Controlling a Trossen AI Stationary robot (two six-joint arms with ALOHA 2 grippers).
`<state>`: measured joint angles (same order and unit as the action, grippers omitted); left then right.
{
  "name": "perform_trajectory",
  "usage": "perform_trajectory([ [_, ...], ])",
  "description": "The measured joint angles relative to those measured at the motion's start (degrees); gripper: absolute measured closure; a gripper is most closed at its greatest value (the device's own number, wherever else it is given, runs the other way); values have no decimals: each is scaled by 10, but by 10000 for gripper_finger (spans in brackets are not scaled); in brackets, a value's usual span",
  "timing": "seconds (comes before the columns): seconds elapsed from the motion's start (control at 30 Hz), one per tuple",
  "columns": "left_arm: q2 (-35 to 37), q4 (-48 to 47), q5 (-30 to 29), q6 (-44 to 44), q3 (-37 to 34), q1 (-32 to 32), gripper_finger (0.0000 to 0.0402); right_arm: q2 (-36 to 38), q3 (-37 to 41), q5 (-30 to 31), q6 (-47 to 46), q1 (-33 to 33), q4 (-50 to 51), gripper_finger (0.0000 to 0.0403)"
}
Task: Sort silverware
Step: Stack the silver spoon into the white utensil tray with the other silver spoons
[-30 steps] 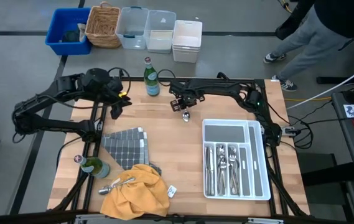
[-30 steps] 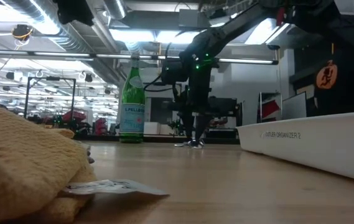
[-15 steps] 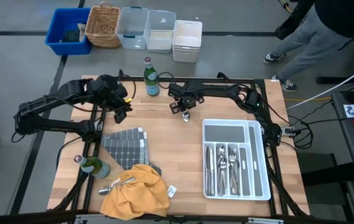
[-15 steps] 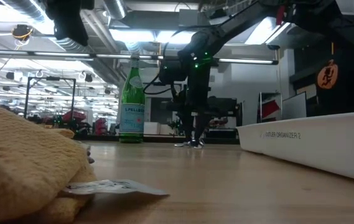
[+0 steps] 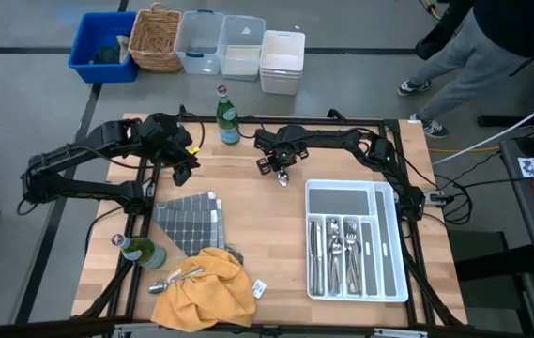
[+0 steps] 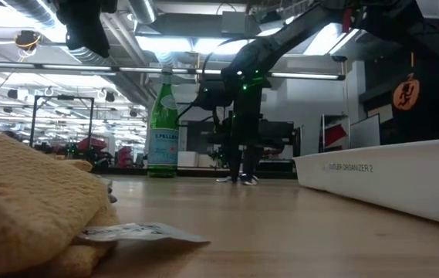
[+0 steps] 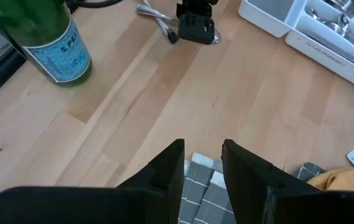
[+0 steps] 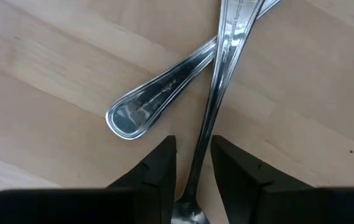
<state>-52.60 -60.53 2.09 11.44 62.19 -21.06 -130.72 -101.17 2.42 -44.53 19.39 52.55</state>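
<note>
Left pincer (image 5: pixel 181 169): upper left of the high view, over bare counter (image 5: pixel 276 244) just above the grey tiled mat (image 5: pixel 191 223). Fingers (image 7: pixel 167 171) a narrow gap apart, nothing between them, seen in the left wrist view.

Lower left of the high view: one green bottle (image 5: pixel 142 252) at the counter's left edge. Beside it one yellow cloth (image 5: pixel 205 289), bunched, with a few pieces of silverware (image 5: pixel 178 278) lying against its upper left edge; count unclear, at least two. One small white tag (image 5: pixel 258 289) just right of the cloth.

Top centre: a second green bottle (image 5: pixel 228 119) stands upright at the far edge of the counter. Two bottles in all.

Centre: right pincer (image 5: pixel 282 172) points down at the counter, left of the tray's upper corner. Right wrist view shows two loose pieces crossing each other flat on the wood: one handle (image 8: pixel 158 93) with its rounded end free, and one slim piece (image 8: pixel 217 93) lying over it and running down between the pincer's fingers (image 8: pixel 158 168). Fingers sit on either side of that slim piece, slightly apart; whether they press it, cannot tell.

Right: one white divided tray (image 5: pixel 393 239). Upper cross compartment bare; the long slots below hold sorted pieces (image 5: pixel 339 249), too small to count exactly.

Beyond the counter, top of the high view: five bins (image 5: pixel 221 42) in a row on the floor. One person (image 5: pixel 492 42) at upper right.
</note>
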Motion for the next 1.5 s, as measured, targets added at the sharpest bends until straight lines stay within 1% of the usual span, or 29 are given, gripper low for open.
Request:
perform_trajectory([
  [0.2,0,0,0,2,0,0,306,-1,1,-4,0,-11,1,304],
  [0.3,0,0,0,2,0,0,306,-1,1,-4,0,-19,4,327],
  [0.47,0,0,0,2,0,0,306,-2,2,5,1,-33,9,381],
  [0.53,0,0,0,2,0,0,306,-2,2,7,1,-36,10,392],
  [0.7,0,0,0,4,0,0,306,0,2,1,1,-39,15,380],
  [0.8,0,0,0,5,0,0,306,3,1,-5,1,-40,20,384],
  [0.93,0,0,0,6,0,0,306,4,-20,-18,19,-41,57,394],
  [0.97,0,0,0,6,0,0,306,4,-27,-25,26,-42,72,394],
  [1.07,0,0,0,8,0,0,306,4,-50,-25,36,-43,91,392],
  [1.17,0,0,0,8,0,0,306,5,-70,-15,58,-42,127,391],
  [1.33,0,0,0,8,0,0,306,7,-98,-10,96,-45,148,394],
  [1.5,0,0,0,8,0,0,306,8,-127,-37,165,-63,174,393],
])
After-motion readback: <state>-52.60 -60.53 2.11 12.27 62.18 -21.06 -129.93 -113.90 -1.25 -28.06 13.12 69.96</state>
